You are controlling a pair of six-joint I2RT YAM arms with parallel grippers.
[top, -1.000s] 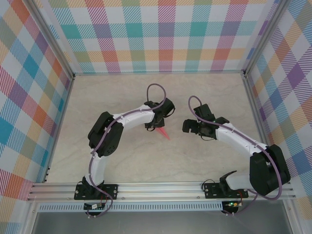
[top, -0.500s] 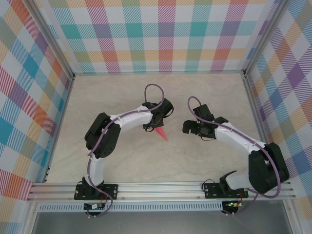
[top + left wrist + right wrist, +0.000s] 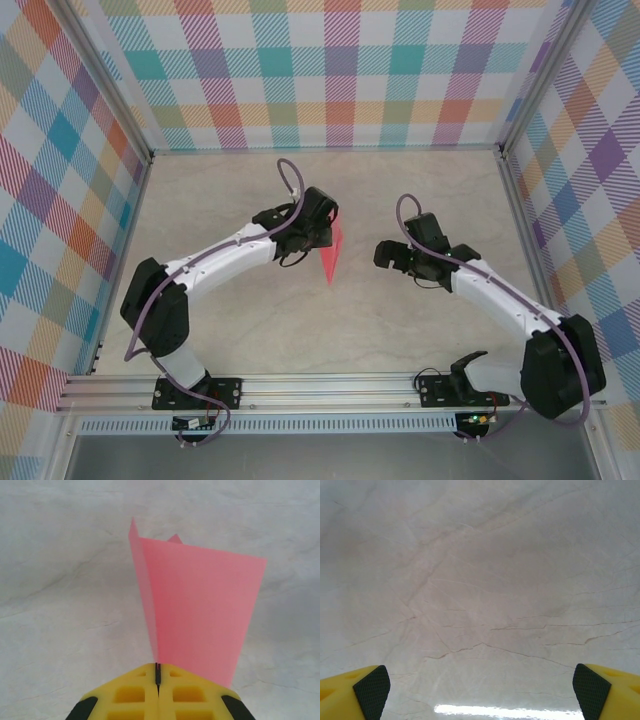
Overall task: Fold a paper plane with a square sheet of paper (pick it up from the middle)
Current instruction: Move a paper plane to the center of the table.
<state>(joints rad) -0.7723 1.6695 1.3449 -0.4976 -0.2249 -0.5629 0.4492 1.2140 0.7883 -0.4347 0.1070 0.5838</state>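
The salmon-pink paper, folded into a narrow pointed paper plane, hangs in the air over the middle of the table with its tip toward the arm bases. My left gripper is shut on its wide end. In the left wrist view the yellow fingers press together on the paper plane's edge, and a folded flap stands up on its left side. My right gripper hovers to the right of the paper, apart from it. Its jaws stand wide open over bare table.
The pale marble-patterned table is walled by checked panels at the back and both sides. An aluminium rail carrying both arm bases runs along the near edge.
My left gripper has shut on the paper and carried it up and toward the back, with the arm stretching out and its elbow swinging left. The right arm has hardly moved.
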